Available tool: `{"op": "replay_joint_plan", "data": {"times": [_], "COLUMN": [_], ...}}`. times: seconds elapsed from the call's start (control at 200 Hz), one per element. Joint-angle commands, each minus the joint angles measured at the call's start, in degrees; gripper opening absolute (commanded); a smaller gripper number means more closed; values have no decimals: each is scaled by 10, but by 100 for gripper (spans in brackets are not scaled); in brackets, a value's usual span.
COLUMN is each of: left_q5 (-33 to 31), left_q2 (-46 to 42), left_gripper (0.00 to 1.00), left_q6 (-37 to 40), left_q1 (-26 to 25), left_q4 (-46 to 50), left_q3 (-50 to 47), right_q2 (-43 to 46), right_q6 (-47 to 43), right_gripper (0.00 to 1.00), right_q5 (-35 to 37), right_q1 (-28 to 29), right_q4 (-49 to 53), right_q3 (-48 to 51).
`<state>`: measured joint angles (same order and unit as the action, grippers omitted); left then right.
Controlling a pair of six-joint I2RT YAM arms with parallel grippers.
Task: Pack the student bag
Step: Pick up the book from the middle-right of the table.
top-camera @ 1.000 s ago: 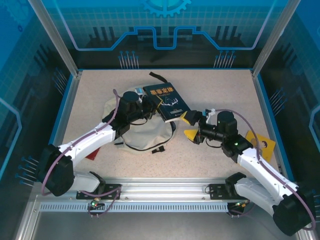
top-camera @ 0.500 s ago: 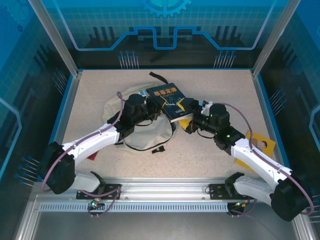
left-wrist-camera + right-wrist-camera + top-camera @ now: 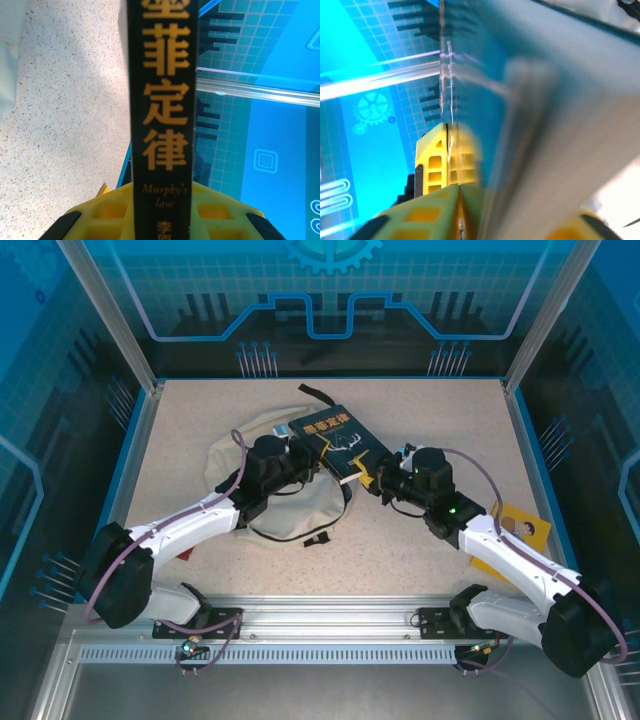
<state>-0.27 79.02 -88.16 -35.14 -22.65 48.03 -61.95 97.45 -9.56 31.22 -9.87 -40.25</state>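
Item: student bag (image 3: 292, 508), cream fabric with black straps, lay slumped on the speckled surface (image 3: 430, 420) directly beneath the left end effector (image 3: 303, 453) and spread from there toward the near side. It also lay to the left of the right end effector (image 3: 368, 480) and apart from it. The left arm crossed over the bag and covered much of its upper part, so the opening could not be made out. A black strap (image 3: 315, 395) trailed on the surface beyond the left end effector. Item: dark blue book (image 3: 335, 435) with yellow characters, raised above the bag's far right edge. The left end effector was clamped narrowly on it, and the left wrist view showed the spine standing upright between the yellow fingers (image 3: 112, 206). The right end effector sat at the book's near right corner. In the right wrist view its yellow fingers (image 3: 437, 165) flanked the pale page edges, but heavy blur left it impossible to tell whether they pressed on the book or merely straddled it. Item: yellow flat object (image 3: 525, 525), to the right of the right end effector and partly covered by the right arm; type not legible. Item: red object (image 3: 185, 550), on the near side of the left end effector, mostly hidden under the left arm.
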Motion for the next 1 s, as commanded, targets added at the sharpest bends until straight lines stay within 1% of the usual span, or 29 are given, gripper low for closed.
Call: {"op": "replay_joint_plan", "data": {"times": [0.0, 0.08, 0.15, 0.21, 0.27, 0.31, 0.365, 0.405, 0.48, 0.58, 0.69, 0.745, 0.83, 0.89, 0.995], "left_q5": [20, 40, 54, 67, 92, 107, 127, 133, 132, 136, 135, 132, 158, 172, 146], "left_q2": [-11, -9, -8, -8, -8, -10, -14, -17, -32, -70, -94, -98, -109, -113, -99], "left_gripper": [16, 20, 25, 33, 41, 48, 57, 64, 72, 82, 86, 86, 87, 87, 86], "left_q6": [-4, 2, 16, 33, 66, 94, 153, 200, 280, 354, 477, 519, 561, 585, 650], "left_q1": [10, 21, 31, 42, 54, 63, 71, 74, 78, 84, 83, 83, 83, 79, 60], "left_q4": [-56, -63, -62, -52, -32, -7, 39, 91, 188, 242, 356, 406, 420, 418, 466], "left_q3": [-20, -33, -43, -51, -53, -51, -41, -30, -10, -19, 16, 35, 39, 34, 54], "right_q2": [5, 9, 12, 12, 13, 14, 17, 21, 29, 37, 41, 43, 46, 53, 68], "right_q6": [-34, -61, -94, -123, -146, -160, -181, -195, -214, -248, -301, -326, -348, -348, -343], "right_gripper": [13, 6, 0, 0, 0, 0, 0, 0, 0, 0, 0, 0, 0, 0, 0], "right_q5": [32, 50, 75, 92, 103, 109, 122, 132, 146, 111, 66, 55, 21, -5, -41], "right_q1": [10, 13, 15, 14, 13, 14, 14, 13, 8, -27, -67, -81, -107, -125, -151], "right_q4": [32, 64, 106, 144, 168, 179, 197, 211, 253, 285, 336, 372, 404, 400, 376], "right_q3": [-25, -36, -53, -72, -84, -90, -98, -98, -119, -124, -140, -149, -147, -131, -105]}}
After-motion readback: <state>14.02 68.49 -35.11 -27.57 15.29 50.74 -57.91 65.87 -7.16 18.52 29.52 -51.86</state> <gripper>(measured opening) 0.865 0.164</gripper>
